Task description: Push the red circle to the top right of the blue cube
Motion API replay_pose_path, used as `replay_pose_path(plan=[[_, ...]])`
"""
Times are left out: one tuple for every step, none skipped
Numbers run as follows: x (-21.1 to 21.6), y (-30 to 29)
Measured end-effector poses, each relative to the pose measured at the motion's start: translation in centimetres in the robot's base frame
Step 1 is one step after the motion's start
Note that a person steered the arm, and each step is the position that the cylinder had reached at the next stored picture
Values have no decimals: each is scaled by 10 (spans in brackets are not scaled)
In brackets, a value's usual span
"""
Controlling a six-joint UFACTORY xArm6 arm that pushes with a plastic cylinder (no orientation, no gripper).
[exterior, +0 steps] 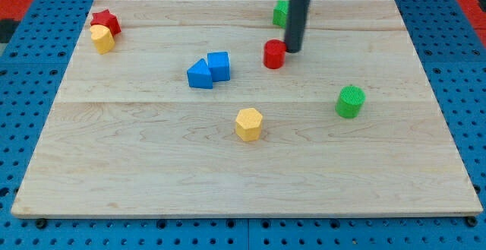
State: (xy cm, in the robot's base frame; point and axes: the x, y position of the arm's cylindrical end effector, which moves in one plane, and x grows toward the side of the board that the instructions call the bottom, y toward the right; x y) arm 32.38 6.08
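Note:
The red circle is a short red cylinder on the wooden board, right of centre near the view's top. My tip stands right against its right side, touching or nearly touching it. The blue cube sits to the left of the red circle, about 70 pixels away and slightly lower in the view. A blue triangular block presses against the cube's lower left side.
A green block sits behind the rod near the view's top, partly hidden. A green cylinder is at the right. A yellow hexagon lies below centre. A red star and a yellow block sit at top left.

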Motion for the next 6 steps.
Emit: replay_pose_path(plan=[[6,-23],[9,-3],[34,0],[41,-22],[21,-63],[-6,-106]])
